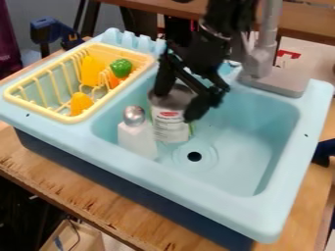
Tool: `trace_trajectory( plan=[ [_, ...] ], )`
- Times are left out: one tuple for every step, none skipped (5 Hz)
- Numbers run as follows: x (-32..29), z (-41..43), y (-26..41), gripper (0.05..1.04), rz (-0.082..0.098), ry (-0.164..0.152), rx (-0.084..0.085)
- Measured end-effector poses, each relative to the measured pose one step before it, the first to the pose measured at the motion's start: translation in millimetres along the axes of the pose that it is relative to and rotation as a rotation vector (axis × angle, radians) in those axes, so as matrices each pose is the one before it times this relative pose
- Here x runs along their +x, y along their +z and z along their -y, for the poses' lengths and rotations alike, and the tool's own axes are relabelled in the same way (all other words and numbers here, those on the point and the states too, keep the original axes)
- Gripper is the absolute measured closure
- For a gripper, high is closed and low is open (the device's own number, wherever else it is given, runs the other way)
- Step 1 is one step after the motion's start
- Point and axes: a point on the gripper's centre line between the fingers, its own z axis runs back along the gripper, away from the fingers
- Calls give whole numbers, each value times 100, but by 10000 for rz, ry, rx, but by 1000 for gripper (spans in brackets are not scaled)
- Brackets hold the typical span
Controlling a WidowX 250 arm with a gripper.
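Note:
The black gripper (pixel 178 100) hangs over the left part of the light blue sink (pixel 262 127), at the upper part of a can (pixel 171 120). This can has a grey top and a white label with a red mark, and the gripper partly covers its top and right side. I cannot tell whether the can is held. Just left of it and nearer the camera, a white shaker (pixel 136 135) with a silver, rounded top stands in the basin.
A yellow drying rack (pixel 49 115) on the left holds a green pepper (pixel 121 68) and several orange and yellow toy foods (pixel 81 103). Behind the basin rises a grey faucet (pixel 263 56). The drain hole (pixel 194 156) lies right of the shaker. Wooden tabletop (pixel 131 206) surrounds the sink unit.

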Motion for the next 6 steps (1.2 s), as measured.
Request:
trace_trajectory(
  plan=[
    [118,-1204,-180,83,158,184,-439],
    [-1246,-1073,897,83,1515,448,-1707],
    [-1372,-1271,1841,83,2122,652,-2020],
    [-536,-498,1792,83,699,700,-984],
    [-1124,-262,114,83,-726,162,179],
    [-699,-453,1039,83,-595,-114,368]
  ],
)
